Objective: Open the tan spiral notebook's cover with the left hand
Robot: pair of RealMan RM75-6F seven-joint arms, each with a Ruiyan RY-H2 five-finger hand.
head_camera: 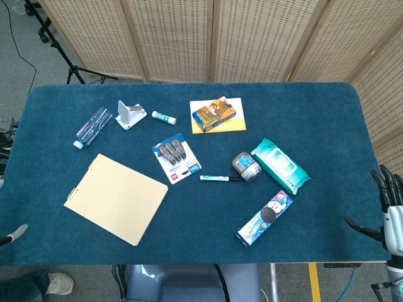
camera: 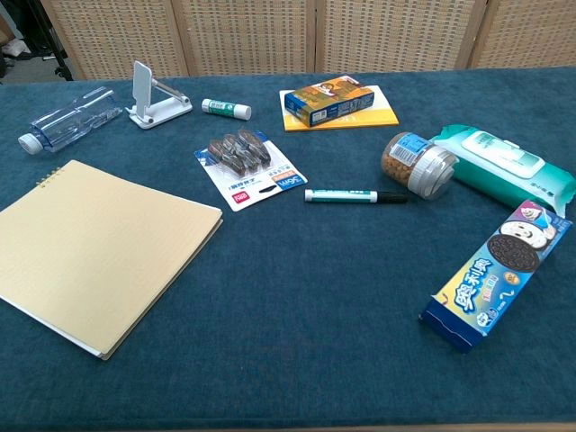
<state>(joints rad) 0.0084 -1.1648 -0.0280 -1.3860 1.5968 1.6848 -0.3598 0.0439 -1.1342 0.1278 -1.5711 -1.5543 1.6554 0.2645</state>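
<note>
Head view: closed tan spiral notebook lies flat, near-left on blue cloth table. Right hand at the far-right table edge, fingers spread, holding nothing. Left hand unseen.

Chest view: notebook near-left, cover down; green marker pen centre, blue cookie box right. No hands visible.

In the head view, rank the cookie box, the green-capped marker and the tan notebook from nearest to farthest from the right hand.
From the right hand, at the table's right edge:
1. Cookie box, front right, nearest.
2. Marker, mid-table, beside the jar.
3. Tan notebook, front left, farthest, cover closed.
</note>
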